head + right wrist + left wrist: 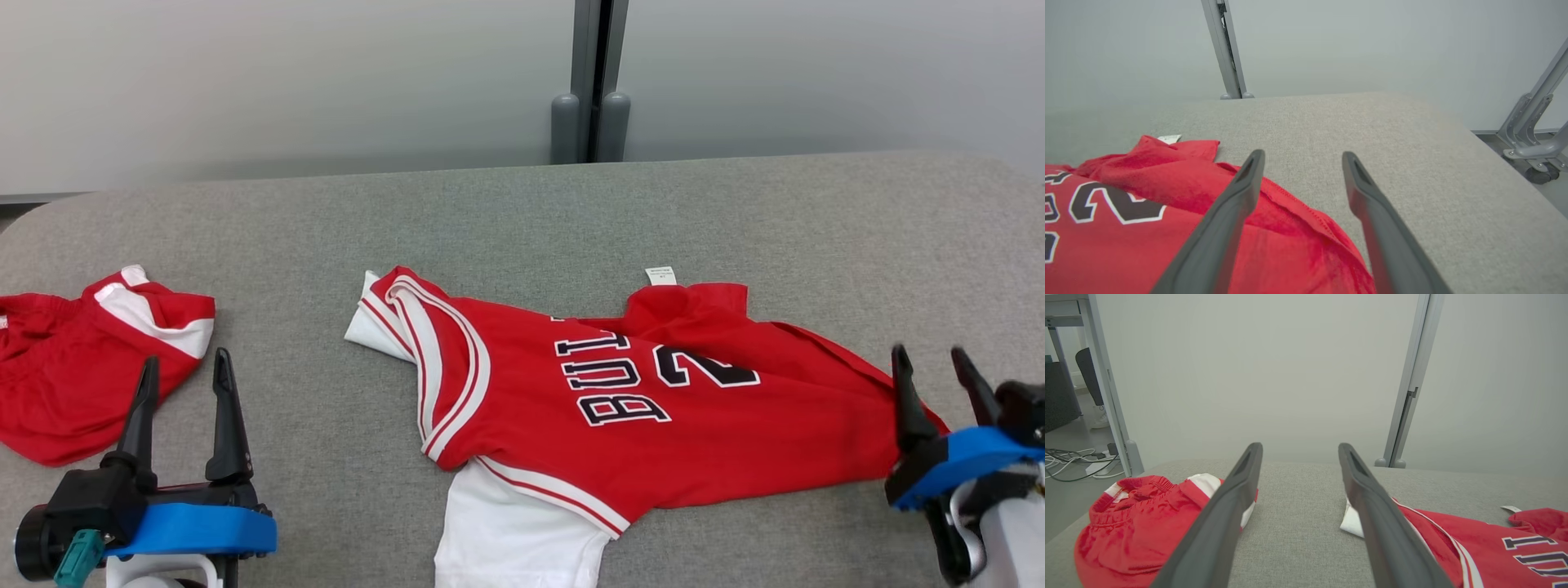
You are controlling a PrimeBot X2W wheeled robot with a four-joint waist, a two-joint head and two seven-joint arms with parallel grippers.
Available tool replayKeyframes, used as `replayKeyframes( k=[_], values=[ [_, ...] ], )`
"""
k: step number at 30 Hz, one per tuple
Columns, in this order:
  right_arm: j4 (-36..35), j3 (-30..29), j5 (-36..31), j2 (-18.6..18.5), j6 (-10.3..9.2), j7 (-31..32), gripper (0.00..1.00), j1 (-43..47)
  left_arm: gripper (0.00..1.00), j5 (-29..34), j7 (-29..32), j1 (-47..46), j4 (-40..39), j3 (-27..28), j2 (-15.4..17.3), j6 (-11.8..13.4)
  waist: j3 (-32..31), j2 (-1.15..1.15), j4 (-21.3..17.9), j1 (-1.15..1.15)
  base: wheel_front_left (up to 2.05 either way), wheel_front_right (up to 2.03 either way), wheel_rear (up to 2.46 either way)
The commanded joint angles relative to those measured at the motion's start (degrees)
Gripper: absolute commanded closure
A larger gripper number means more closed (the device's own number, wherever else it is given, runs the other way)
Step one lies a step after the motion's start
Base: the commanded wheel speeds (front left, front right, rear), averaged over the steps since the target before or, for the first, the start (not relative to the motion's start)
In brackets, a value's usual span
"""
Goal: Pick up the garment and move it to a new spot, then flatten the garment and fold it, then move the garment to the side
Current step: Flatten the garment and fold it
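The garment (653, 425) is a red jersey with dark lettering over a white undershirt. It lies spread and partly rumpled on the grey table (522, 212), neck to the left and hem to the right. My right gripper (927, 353) stands open at the hem's right end, its left finger at the cloth's edge. In the right wrist view the garment (1126, 228) reaches under the open right gripper (1303, 153), which grips nothing. My left gripper (185, 359) is open at the lower left, apart from the jersey. The left wrist view shows the left gripper (1299, 447) over bare table, garment (1474, 543) to its right.
A pair of red shorts (73, 367) with white trim lies bunched at the table's left end, just left of my left gripper; the shorts (1135, 522) also appear in the left wrist view. A grey partition post (589, 82) stands behind the table.
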Motion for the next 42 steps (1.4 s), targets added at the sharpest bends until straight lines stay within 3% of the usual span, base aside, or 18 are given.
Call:
replayKeyframes(
  k=[1, 8, 15, 24, 31, 42],
  values=[
    [-3.9, -0.6, -1.1, 1.1, -0.01, -0.3, 0.00, -0.3, 0.00, 0.0, -0.1, -0.3, 0.0, -0.2, 0.2, -0.1, -0.2, 0.00, -0.1, 0.00, 0.00, 0.00, 0.00],
    [-20.6, -0.4, -4.7, 6.9, -0.01, -0.3, 0.00, 3.8, 0.00, 0.2, -0.1, 0.3, 0.0, -0.5, 0.1, -0.1, -0.8, 0.00, -0.3, 0.00, 0.00, 0.00, 0.00],
    [-29.1, 1.1, -5.8, 9.8, -0.01, -0.3, 0.00, 8.1, 0.00, 0.2, -0.1, 0.5, 0.0, -1.1, 0.2, -0.1, -1.2, 0.00, 0.1, 0.00, 0.00, 0.00, 0.00],
    [-29.2, 1.6, -5.4, 10.1, -0.01, -0.3, 0.00, 9.5, 0.00, 0.3, -0.1, -0.9, 0.5, -5.0, 0.6, -0.1, -1.2, 0.00, 0.2, 0.00, 0.00, 0.00, 0.00],
    [-28.7, 2.5, -4.7, 10.1, -0.01, -0.3, 0.00, 9.0, 0.00, -2.0, -0.1, -5.1, 4.6, -15.0, 2.3, -0.1, -0.4, 0.00, -0.2, 0.00, 0.00, 0.00, 0.00],
    [-27.5, 2.8, -3.4, 10.1, -0.01, -0.3, 0.00, 7.2, 0.00, -10.3, 3.3, -14.1, 21.3, -30.2, 6.0, -0.1, 2.3, 0.00, -2.6, 0.00, 0.00, 0.00, 0.00]
  ],
)
